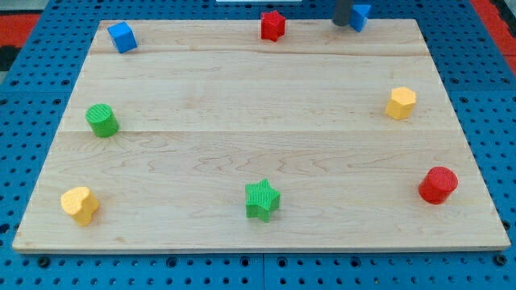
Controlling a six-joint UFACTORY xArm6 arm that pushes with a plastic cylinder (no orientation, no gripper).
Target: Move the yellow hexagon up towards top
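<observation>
The yellow hexagon sits near the board's right edge, a little above mid-height. My tip is at the view's top, right of centre, touching or just left of a blue block at the board's top edge. The tip is well above and to the left of the yellow hexagon, apart from it.
A red star is at top centre, a blue cube at top left, a green cylinder at left, a yellow heart-like block at bottom left, a green star at bottom centre, a red cylinder at bottom right. The wooden board lies on a blue pegboard.
</observation>
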